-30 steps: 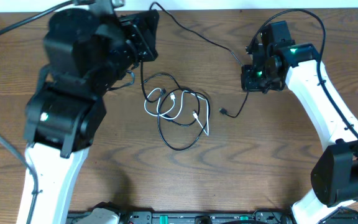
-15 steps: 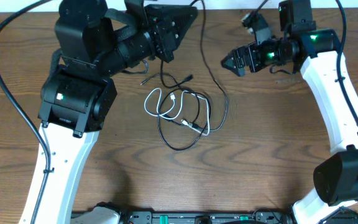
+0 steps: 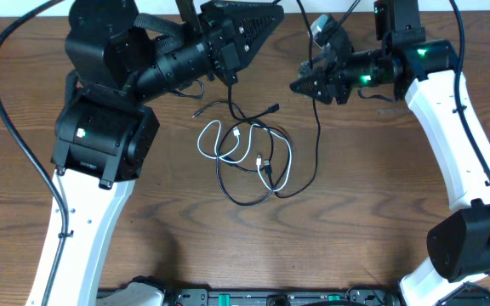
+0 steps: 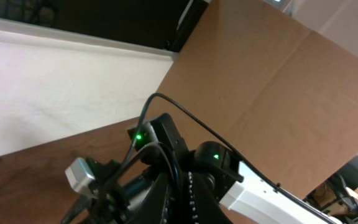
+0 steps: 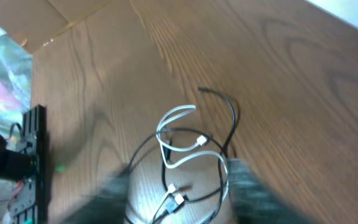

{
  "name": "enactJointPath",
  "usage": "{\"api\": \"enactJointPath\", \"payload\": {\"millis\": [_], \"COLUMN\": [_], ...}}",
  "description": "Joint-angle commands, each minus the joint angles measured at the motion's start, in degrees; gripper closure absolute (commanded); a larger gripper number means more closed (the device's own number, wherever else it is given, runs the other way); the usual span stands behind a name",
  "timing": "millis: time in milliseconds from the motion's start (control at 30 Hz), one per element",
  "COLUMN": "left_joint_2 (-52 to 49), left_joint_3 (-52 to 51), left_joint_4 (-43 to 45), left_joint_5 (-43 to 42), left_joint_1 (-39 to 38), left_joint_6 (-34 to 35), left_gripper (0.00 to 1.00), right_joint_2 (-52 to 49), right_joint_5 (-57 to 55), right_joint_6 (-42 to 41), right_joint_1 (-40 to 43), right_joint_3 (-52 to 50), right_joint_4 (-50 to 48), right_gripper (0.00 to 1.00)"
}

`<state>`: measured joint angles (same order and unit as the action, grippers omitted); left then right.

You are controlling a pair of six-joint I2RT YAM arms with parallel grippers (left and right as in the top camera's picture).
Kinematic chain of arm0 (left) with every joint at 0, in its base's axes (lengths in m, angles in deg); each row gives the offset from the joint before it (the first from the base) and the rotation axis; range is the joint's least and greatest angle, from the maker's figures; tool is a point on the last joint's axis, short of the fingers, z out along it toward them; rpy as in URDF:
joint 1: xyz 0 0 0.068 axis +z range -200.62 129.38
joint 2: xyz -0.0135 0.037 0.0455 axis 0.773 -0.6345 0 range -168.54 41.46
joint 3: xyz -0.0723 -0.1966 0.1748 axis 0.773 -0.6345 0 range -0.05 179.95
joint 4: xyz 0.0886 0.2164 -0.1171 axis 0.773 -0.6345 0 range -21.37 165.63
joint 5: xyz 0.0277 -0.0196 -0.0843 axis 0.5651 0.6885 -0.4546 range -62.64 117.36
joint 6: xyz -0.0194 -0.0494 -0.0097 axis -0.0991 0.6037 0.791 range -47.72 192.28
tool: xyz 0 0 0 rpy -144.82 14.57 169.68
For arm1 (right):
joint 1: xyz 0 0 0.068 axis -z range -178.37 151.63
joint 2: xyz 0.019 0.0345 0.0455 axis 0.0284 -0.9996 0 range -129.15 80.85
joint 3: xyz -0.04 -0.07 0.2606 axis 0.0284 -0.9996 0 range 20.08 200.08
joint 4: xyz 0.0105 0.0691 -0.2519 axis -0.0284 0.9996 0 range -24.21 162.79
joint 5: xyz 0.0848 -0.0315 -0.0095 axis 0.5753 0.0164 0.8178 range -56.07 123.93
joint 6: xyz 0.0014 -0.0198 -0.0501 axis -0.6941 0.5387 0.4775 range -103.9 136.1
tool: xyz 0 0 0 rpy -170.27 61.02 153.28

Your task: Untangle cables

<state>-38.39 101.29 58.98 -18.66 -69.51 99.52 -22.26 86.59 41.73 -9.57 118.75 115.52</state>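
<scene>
— What's nearest?
— The white cable (image 3: pixel 202 140) and the black cable (image 3: pixel 316 144) lie tangled mid-tabletop (image 3: pixel 381 212).
— And beyond?
— The left gripper (image 3: pixel 258 25) is raised at twelve o'clock from them. The right gripper (image 3: pixel 300 85) is at one, black strand hanging beside it. The left's jaws are clenched; the right's are partly open, can't tell if they're moving.

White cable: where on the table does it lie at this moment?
In the overhead view the white cable lies in loose loops near the middle of the wooden table, entangled with the black cable.
</scene>
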Motion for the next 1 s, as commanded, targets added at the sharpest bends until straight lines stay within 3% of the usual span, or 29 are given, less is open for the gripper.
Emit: {"api": "enactJointPath", "payload": {"millis": [0,133,300,400,533,667,800,967], "left_joint_2": [1.4,1.4,1.0,0.3,-1.2,-2.1,-2.3,-2.3], "left_joint_3": [0.5,0.5,0.5,0.5,0.4,0.4,0.4,0.4], "left_joint_4": [0.0,-4.6,-15.4,-19.3,-20.4,-20.6,-20.7,-21.7], "left_joint_5": [-1.3,3.5,17.7,23.4,24.3,24.3,24.3,25.4], "left_joint_1": [0.2,0.2,0.2,0.2,0.2,0.2,0.2,0.2], "left_joint_6": [1.1,0.9,0.9,0.9,0.9,0.1,-4.6,-5.2], "left_gripper": [0.92,0.92,0.91,0.83,0.67,0.44,0.39,0.39], "right_joint_2": [0.8,1.1,2.9,4.2,4.4,4.4,4.4,3.9], "right_joint_5": [0.3,-4.6,-9.6,-12.1,-14.8,-15.2,-15.3,-15.4], "right_joint_6": [-5.0,-14.4,-23.0,-26.9,-30.9,-33.9,-36.4,-36.5], "right_joint_1": [0.2,2.9,9.0,13.7,20.2,26.4,31.6,34.5], "right_joint_3": [0.9,0.9,2.9,6.8,16.0,25.2,30.5,30.9], "right_joint_4": [-1.6,-3.1,-1.3,2.0,8.4,13.0,13.9,14.6], "right_gripper": [0.99,0.99,0.99,0.99,0.99,0.99,0.99,0.99]}}
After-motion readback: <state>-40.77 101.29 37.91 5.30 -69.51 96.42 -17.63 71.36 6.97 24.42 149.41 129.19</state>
